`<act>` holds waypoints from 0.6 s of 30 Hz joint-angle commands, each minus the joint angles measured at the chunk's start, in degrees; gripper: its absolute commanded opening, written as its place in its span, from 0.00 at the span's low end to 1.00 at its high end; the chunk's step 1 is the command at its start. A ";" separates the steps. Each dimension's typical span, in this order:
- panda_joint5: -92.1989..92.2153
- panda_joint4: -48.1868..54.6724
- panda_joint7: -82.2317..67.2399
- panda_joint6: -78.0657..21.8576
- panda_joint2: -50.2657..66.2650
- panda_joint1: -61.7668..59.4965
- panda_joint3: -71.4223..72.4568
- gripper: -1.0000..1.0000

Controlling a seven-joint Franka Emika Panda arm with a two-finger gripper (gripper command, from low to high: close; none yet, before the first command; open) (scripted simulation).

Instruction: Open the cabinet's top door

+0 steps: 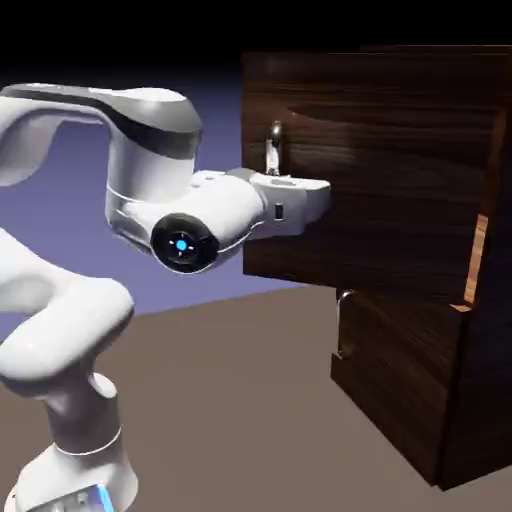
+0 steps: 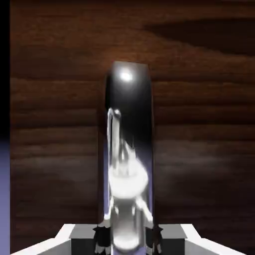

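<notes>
Steadily, the gripper (image 2: 127, 238) is closing its fingers on the handle (image 2: 128, 94) of the top door (image 1: 375, 170), which is standing ajar on the cabinet (image 1: 400, 390), so it should be pulling along the hinge's arc, without twisting.

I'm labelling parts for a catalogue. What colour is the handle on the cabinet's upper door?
Shiny silver; the handle shows best in the hand view.
</notes>
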 commanded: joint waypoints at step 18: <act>-16.83 33.80 -15.06 -39.05 37.39 9.84 -22.19 0.00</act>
